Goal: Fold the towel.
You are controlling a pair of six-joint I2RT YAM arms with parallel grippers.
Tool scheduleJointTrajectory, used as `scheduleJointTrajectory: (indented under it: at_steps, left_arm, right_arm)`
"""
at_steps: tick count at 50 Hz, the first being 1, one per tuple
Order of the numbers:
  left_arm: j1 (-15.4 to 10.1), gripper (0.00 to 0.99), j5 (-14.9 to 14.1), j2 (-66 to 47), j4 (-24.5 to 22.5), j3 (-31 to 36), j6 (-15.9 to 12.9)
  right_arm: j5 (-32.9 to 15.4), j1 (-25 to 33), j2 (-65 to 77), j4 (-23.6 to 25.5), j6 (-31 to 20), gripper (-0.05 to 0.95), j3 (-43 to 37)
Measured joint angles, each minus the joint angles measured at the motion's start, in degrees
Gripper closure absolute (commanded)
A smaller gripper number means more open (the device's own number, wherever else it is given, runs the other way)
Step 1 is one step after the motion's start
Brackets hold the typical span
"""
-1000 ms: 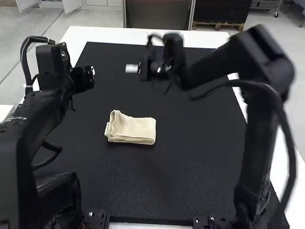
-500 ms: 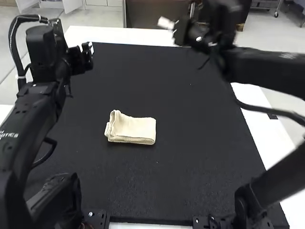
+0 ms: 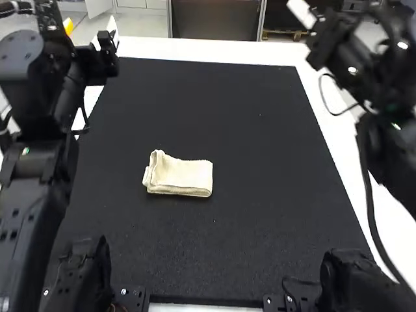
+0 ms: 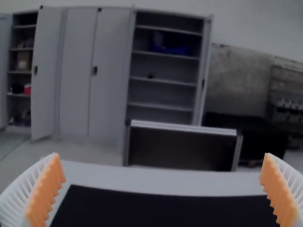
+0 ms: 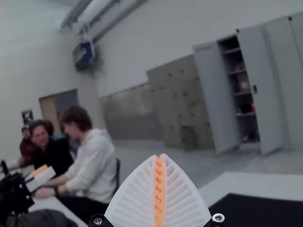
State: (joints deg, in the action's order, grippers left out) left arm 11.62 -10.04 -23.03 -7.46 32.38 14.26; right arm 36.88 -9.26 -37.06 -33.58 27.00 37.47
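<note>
Found the cream towel on the black mat that covers much of the white table, left of the mat's middle in the high view. Folded into a small, roughly oblong packet, layers stacked along the near edge, rounded folds and a slightly raised corner at the left end. Touched by neither gripper.

Noted left gripper beyond the towel and off to its left, well apart. In its wrist view, read left gripper as released: white ribbed fingers spread wide, orange pads facing across an unfilled gap.

Noted right gripper beyond the towel and off to its right, farther away still. In its wrist view, read right gripper as clenched on nothing, pad pressed to pad, tips together.

Compared with the high view one second back: no change in towel, same spot, same fold. Biggest shift in right gripper: from over the mat, beyond the towel, out past the far edge by the half-second mark, now farther right. Smaller shift in left gripper: farther forward and a little left, away from the towel.
</note>
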Motion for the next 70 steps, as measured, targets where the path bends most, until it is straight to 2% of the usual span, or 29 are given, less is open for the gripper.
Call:
scheduleJointTrajectory:
  at_steps: [8, 20, 32, 37, 38, 39, 42, 45, 48, 51, 56, 58, 61, 67, 68, 70]
  left_arm:
    - [0.0, 0.033, 1.1, 5.0, -1.5, -1.4, 0.2]
    - [0.0, 0.034, 1.5, 14.6, -2.0, -2.4, 1.2]
    - [0.0, 0.033, 1.5, 22.3, -0.9, -3.3, 2.2]
    - [0.0, 0.033, 1.5, 23.0, 1.8, -4.2, 2.3]
    - [0.0, 0.033, 1.5, 23.0, 2.1, -4.4, 2.3]
    - [0.0, 0.033, 1.6, 23.0, 2.1, -4.9, 2.3]
    - [0.0, 0.033, 1.7, 23.0, 1.1, -6.1, 2.2]
    - [0.0, 0.033, 1.9, 23.0, -3.2, -7.4, 1.0]
    - [0.0, 0.033, 1.9, 23.0, -8.7, -8.9, -1.0]
    - [0.0, 0.033, 1.9, 23.0, -14.4, -11.1, -3.4]
    - [0.0, 0.036, 1.7, 23.0, -25.6, -18.3, -8.1]
    - [0.0, 0.072, 1.4, 23.0, -29.1, -21.5, -10.0]
    - [0.0, 0.103, 1.4, 23.0, -31.1, -25.4, -12.1]
    - [0.0, 0.103, 1.4, 23.0, -31.5, -29.8, -14.5]
    - [0.0, 0.103, 1.5, 23.0, -31.6, -30.5, -14.7]
    - [0.0, 0.102, 1.5, 23.0, -30.6, -31.5, -14.7]
  right_arm:
    - [1.6, 3.7, 8.1, 0.0, 1.2, 0.92, -3.2]
    - [2.6, 6.0, 20.1, 0.2, 3.3, 0.92, -7.1]
    - [2.5, 8.2, 35.3, 2.3, 5.6, 0.92, -10.1]
    - [2.6, 8.5, 36.6, 4.4, 6.3, 0.9, -10.1]
    - [2.5, 8.5, 36.6, 4.9, 6.4, 0.85, -10.3]
    - [2.5, 8.5, 36.6, 5.2, 6.4, 0.76, -10.5]
    - [1.0, 8.5, 36.6, 5.7, 5.9, 0.37, -11.3]
    - [-1.6, 8.5, 36.6, 5.2, 4.1, -0.02, -11.8]
    - [-5.1, 8.6, 36.6, 2.8, 0.1, -0.02, -13.0]
    - [-9.8, 8.7, 36.6, -2.8, -4.8, -0.02, -15.6]
    - [-16.6, 8.8, 36.6, -15.1, -11.7, -0.02, -22.8]
    - [-18.3, 8.8, 36.6, -16.9, -13.5, -0.02, -25.0]
    - [-20.7, 8.8, 36.6, -17.8, -17.0, -0.02, -28.9]
    - [-23.3, 8.8, 36.6, -18.5, -23.1, -0.02, -35.3]
    - [-23.7, 8.8, 36.6, -17.4, -24.2, -0.02, -36.4]
    - [-24.5, 8.8, 36.6, -11.7, -25.7, -0.02, -37.0]
